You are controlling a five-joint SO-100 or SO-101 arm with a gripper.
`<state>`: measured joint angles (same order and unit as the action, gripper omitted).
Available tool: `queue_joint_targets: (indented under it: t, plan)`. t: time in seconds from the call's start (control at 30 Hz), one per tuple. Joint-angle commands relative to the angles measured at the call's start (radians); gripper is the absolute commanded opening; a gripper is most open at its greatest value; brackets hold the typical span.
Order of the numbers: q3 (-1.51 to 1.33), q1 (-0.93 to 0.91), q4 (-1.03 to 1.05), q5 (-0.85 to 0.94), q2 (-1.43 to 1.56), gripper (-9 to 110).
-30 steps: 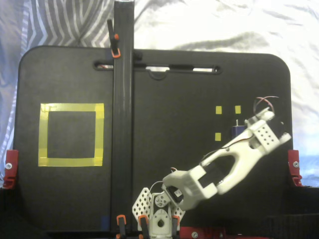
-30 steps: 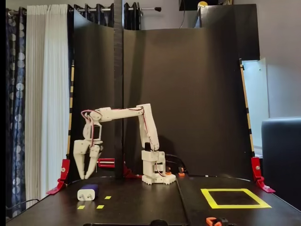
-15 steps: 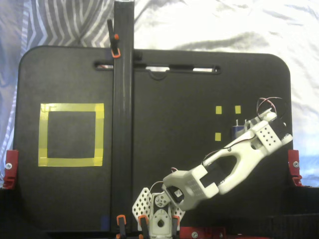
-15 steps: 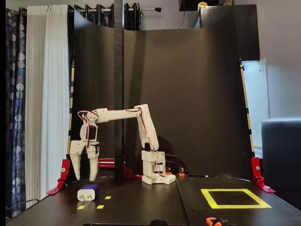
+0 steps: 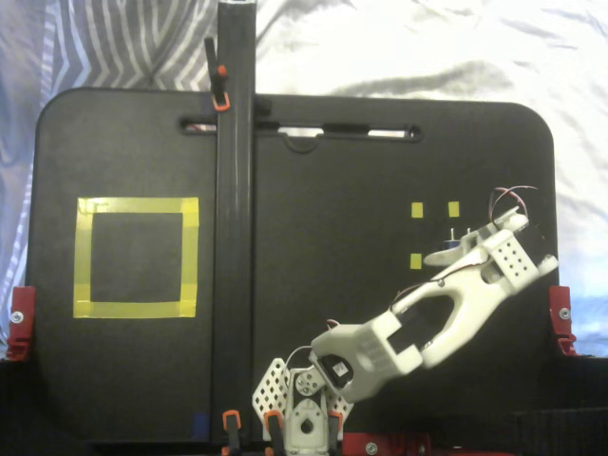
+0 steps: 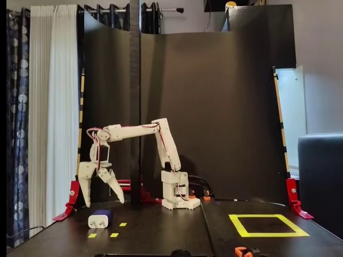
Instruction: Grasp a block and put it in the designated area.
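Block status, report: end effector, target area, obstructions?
End effector open, above block. Block on board, ungrasped. Designated area empty, far side. Nothing blocking.

The white arm reaches out from its base, upper link raised, forearm near level, wrist bent down. The tool hangs with its 2 fingers spread wide apart, tips pointing downward, nothing between them.
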<state>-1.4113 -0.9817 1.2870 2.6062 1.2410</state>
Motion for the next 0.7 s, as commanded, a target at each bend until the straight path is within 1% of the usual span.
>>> queue_joint_targets:
  t: [0.0, 0.4, 0.67]
  plan:
    - [0.037, -0.008, -0.014, -0.002, -0.012, 42]
    - [0.037, -0.009, -0.106, 0.0, -0.13, 41]
    - [0.035, -0.009, -0.109, 0.003, -0.149, 41]
